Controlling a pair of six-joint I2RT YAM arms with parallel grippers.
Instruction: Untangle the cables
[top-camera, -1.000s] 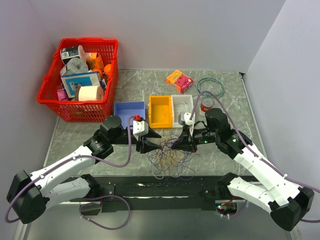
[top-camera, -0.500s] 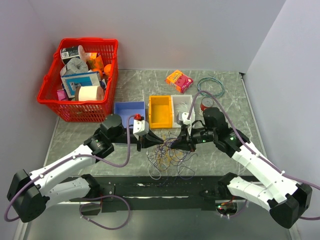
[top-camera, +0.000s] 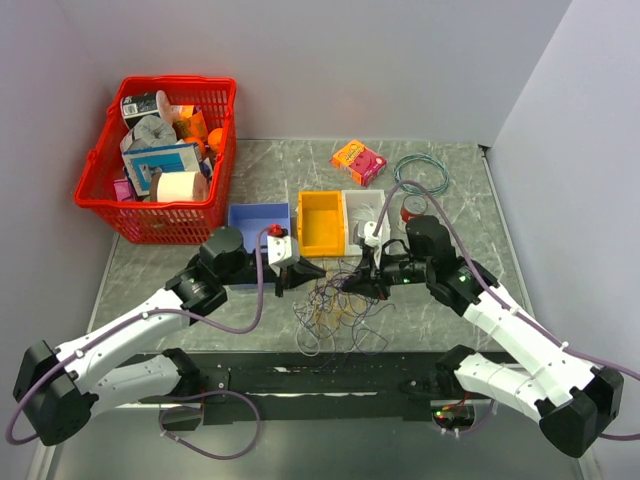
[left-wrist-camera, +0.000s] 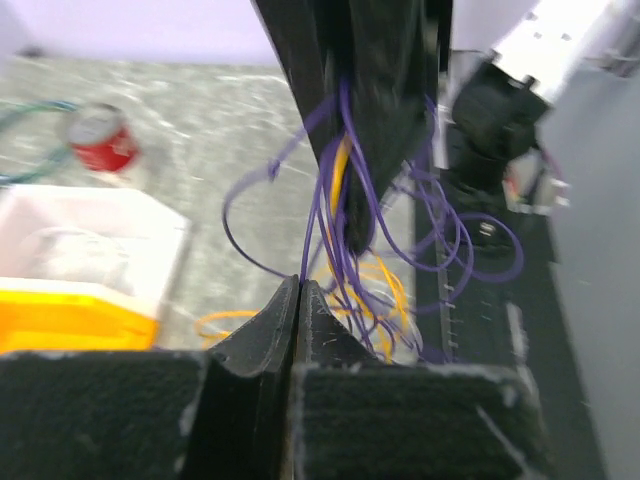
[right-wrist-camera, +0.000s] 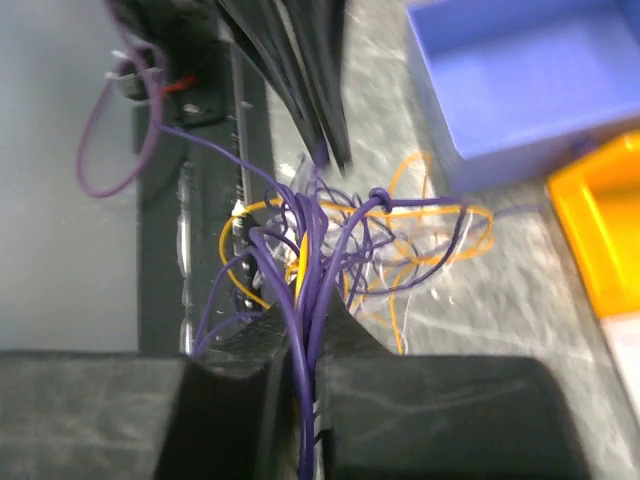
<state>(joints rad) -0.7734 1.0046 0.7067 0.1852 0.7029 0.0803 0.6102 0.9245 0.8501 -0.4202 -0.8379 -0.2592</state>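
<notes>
The left gripper (left-wrist-camera: 300, 288) has its jaws pressed together with no gap showing. A dark purple strand runs straight down to their tip, so they appear to be pinching one thin wire, though blur makes this hard to confirm. The right gripper (right-wrist-camera: 305, 325) has its jaws nearly together on a small bundle of purple strands and one yellow-orange strand, which pass up through the narrow slot between them.

The two sets of jaws point at each other along a left-to-right line above the table (top-camera: 270, 170), close together but not touching. The cables (top-camera: 335, 308) are strung between them. From that line they sag toward the near edge of the table, where loose loops of purple, yellow-orange and white lie in a flat snarl. In the right wrist view, the purple strands bunch tightly just past the right jaws, between them and the left ones.

Each arm sits on its own side of the tangle, about equally near it. The coming move is probably a pull apart along that same left-to-right line, and the tight bunch in the middle would likely resist it.

Just beyond the jaws, a blue bin (top-camera: 258, 220), an orange bin (top-camera: 320, 222) and a white bin (top-camera: 365, 205) stand in a row. A red basket (top-camera: 150, 222) sits well apart at the far left.
</notes>
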